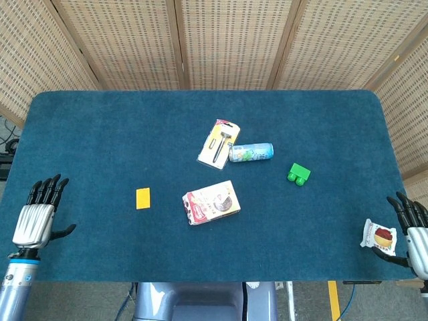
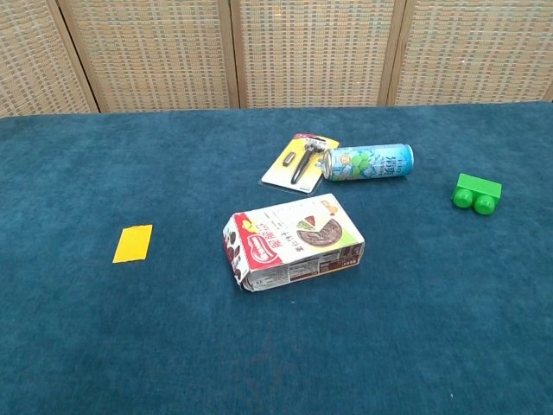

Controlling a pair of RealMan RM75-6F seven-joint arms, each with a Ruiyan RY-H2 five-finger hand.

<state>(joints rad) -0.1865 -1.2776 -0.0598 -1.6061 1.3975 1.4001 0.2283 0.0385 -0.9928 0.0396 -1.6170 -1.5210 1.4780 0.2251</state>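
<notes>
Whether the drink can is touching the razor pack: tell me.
Cannot tell. In the head view the can lies right against the razor pack, and the chest view shows its end at the pack's edge, but neither shows clear contact or a gap.
</notes>
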